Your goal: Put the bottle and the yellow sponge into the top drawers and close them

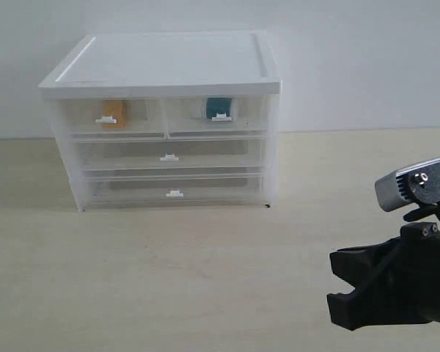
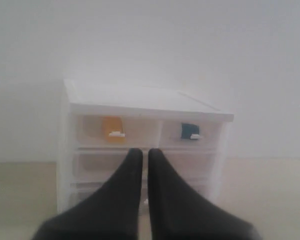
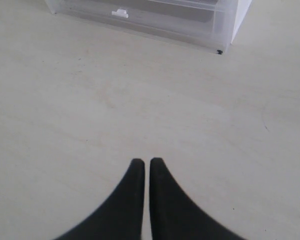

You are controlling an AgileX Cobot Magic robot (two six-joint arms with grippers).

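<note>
Exterior view: the drawer unit (image 1: 161, 66) stands on the table (image 1: 169, 279) with both top drawers (image 1: 143, 121) flush with its frame. The yellow sponge (image 1: 114, 112) shows through the left front, and the bottle (image 1: 218, 107), known by its teal label, shows through the right front, so the task appears complete. The right gripper (image 1: 343, 290) hangs low, well apart from the unit and carrying nothing, a pose judged to leave the fronts unobstructed. The left gripper lies outside this view. Left wrist view: the left gripper (image 2: 141, 156), absent from the exterior view, faces the unit's front with its fingers pressed together to a thin slit, empty. Beyond it the sponge and bottle again sit behind their tab handles. Right wrist view: the right gripper is likewise pressed together and empty over bare table, which the exterior view's side-on angle leaves unclear. Only the bottom drawer (image 3: 165, 15) is visible, with neither top drawer in view.
</note>
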